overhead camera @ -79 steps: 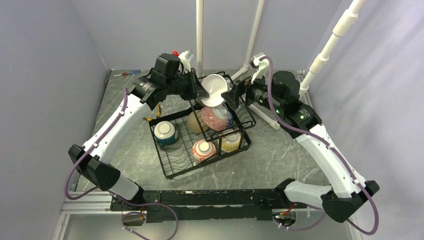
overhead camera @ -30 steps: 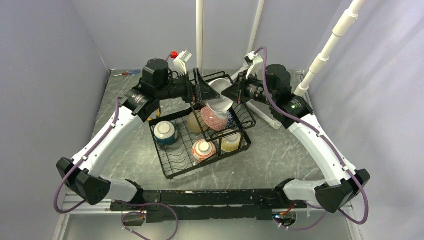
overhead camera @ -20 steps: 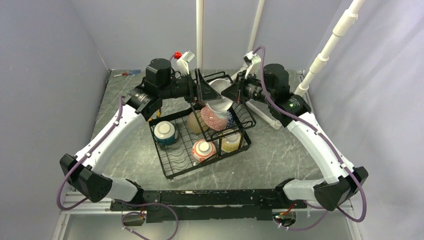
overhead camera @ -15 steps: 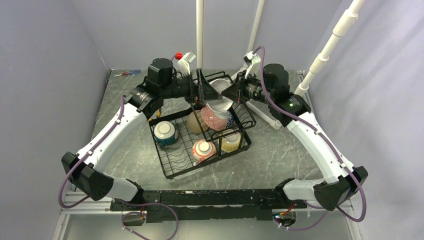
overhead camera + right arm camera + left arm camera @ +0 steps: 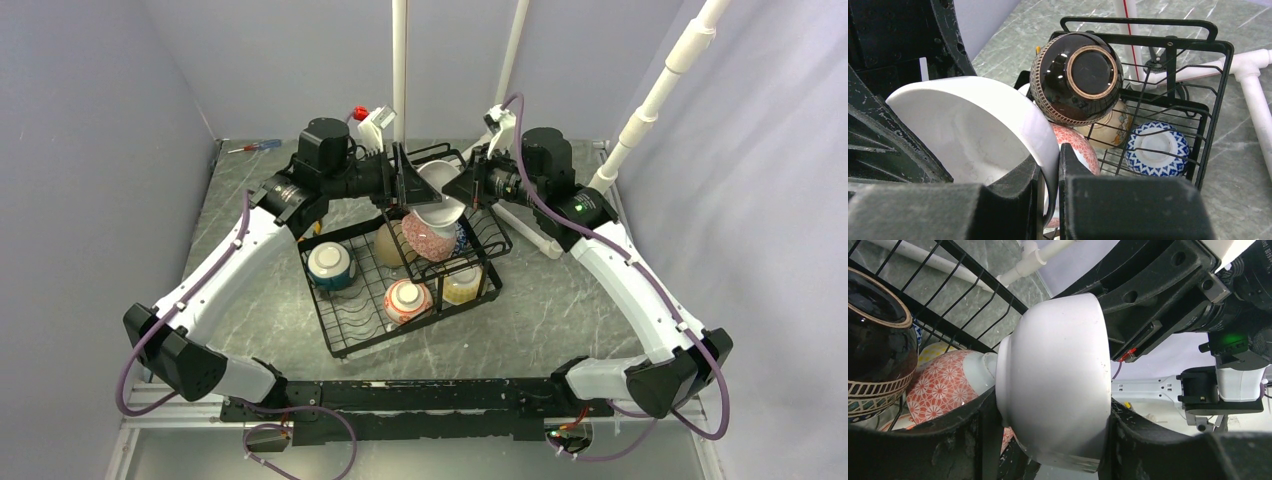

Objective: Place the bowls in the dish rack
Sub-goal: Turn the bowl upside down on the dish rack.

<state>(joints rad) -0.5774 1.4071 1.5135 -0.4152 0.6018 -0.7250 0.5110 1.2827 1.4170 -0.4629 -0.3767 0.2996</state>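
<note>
Editor: Foreground first: what stood nearest in the dish rack point(image 5: 358, 318)?

Photographer: A red-and-white bowl point(image 5: 407, 298) and a yellow bowl point(image 5: 461, 286) stood near the front edge of the base tray, on the grey marbled table point(image 5: 560, 300). A teal bowl point(image 5: 330, 263) sat upside down to their left, apart from both.

Editor: And behind those?

Photographer: A pink-red patterned bowl point(image 5: 940, 390) lay tipped on its side. Beside it was a dark brown bowl point(image 5: 1076, 77) with a banded rim, its foot turned toward the right wrist camera. A blue-white zigzag bowl point(image 5: 1157, 148) sat upside down among the wires near them.

Editor: Where was the white bowl point(image 5: 437, 195)?

Photographer: It hung on edge over the far part of the rack, just above the pink-red patterned bowl, between the two arms. Whether those two bowls touched could not be told. The right gripper point(image 5: 1048, 160) was clenched on the rim, one finger inside and one outside. The left gripper point(image 5: 1050, 420) bracketed the white bowl from foot to rim, with its fingers set against both, so it was grasping the bowl as well.

Editor: Anything farther back?

Photographer: A screwdriver point(image 5: 258, 146) lay at the table's far left corner, and white pipes point(image 5: 400, 60) rose behind the rack.
</note>
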